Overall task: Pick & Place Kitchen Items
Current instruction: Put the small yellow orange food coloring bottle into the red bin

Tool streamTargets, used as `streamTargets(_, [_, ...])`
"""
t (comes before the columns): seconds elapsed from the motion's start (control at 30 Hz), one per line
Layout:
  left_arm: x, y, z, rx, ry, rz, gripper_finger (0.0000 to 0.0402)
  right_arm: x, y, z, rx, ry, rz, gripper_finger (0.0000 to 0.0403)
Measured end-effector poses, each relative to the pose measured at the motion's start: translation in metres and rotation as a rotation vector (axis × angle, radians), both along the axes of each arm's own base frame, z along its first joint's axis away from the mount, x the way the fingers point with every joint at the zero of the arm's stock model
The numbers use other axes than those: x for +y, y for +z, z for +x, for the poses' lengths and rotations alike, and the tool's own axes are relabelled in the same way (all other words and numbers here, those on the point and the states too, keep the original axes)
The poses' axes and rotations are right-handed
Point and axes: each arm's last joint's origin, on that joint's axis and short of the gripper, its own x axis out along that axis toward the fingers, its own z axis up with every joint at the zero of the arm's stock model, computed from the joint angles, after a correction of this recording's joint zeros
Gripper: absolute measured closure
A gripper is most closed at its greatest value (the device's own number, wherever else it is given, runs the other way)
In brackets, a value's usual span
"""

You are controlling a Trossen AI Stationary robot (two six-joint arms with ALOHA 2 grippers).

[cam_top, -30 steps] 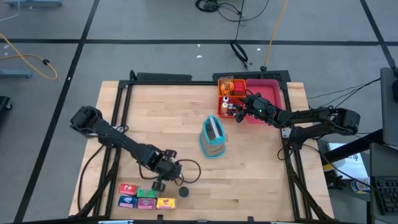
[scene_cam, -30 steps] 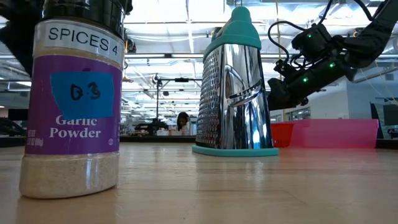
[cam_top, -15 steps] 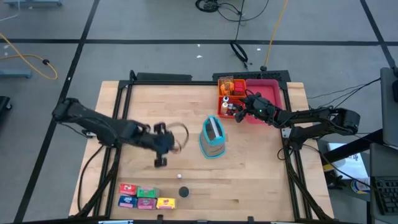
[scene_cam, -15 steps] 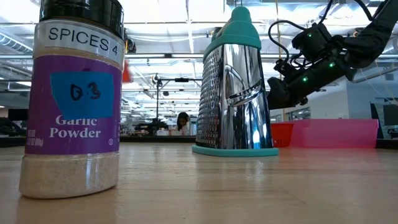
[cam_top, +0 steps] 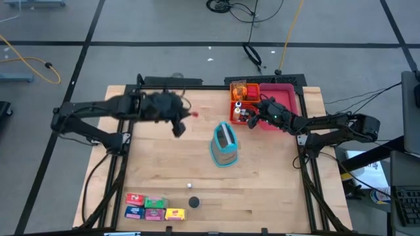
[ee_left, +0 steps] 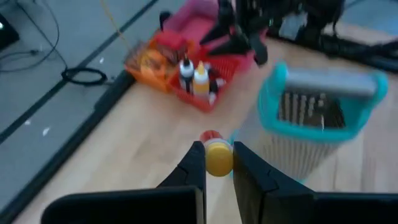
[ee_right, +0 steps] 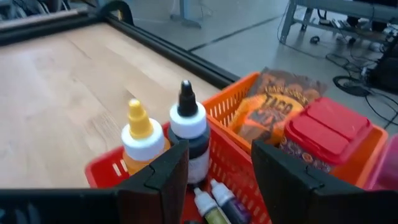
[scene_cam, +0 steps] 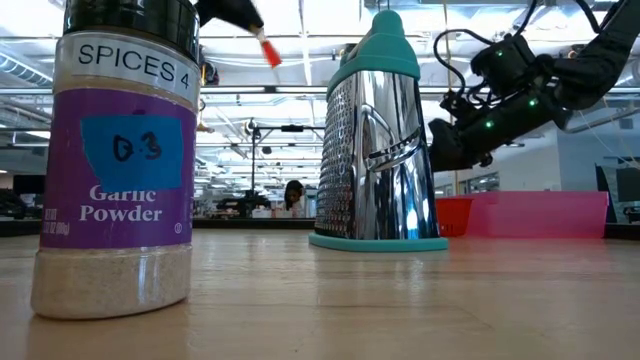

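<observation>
A: Progress? Use the grater [cam_top: 224, 145] as landmark.

B: Partway, I'd judge. The orange tray [cam_top: 241, 105], beyond the grater toward the table's far right, already holds two small bottles [ee_right: 163, 138], a taco packet [ee_right: 268, 112] and a red-lidded jar [ee_right: 323, 132]. Left on the table on the grater's near side, well apart from it: coloured boxes [cam_top: 154, 208] in a cluster, a black piece [cam_top: 194, 202], a tiny white piece [cam_top: 189, 185]. Garlic powder jar [scene_cam: 120, 150] stands right at the low camera.

A: Left arm?

B: Left gripper [ee_left: 217, 163] is raised, left of the grater and a bit beyond it, arm stretched out level across the table, aimed at the trays. Fingers pinched on a small yellow bottle with red cap [ee_left: 216, 154].

A: Right?

B: Right gripper [cam_top: 252, 117] hovers over the orange tray, fingers spread, holding nothing, tilted down above the bottles.
</observation>
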Motion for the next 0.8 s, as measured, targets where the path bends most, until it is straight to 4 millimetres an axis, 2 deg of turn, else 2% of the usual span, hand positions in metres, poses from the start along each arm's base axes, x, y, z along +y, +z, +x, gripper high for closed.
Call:
streamTargets(0.1, [0.020,0.018,0.007,-0.066,-0.002,0.017,0.0368,0.002,0.003,0.002,-0.031,0.015,-0.019,0.0234])
streamTargets(0.23, [0.048,0.028,0.024,-0.072,0.063,0.037,0.0368,0.004,0.008,0.005,-0.075,0.031,-0.042,0.0234])
streamTargets(0.53, [0.103,0.014,0.087,-0.023,-0.008,-0.034,0.0367,0.012,0.019,0.011,-0.143,0.083,-0.143,0.0234])
streamTargets(0.8, [0.126,-0.007,0.137,0.024,-0.052,-0.029,0.0367,0.018,0.027,0.014,-0.182,0.120,-0.218,0.0234])
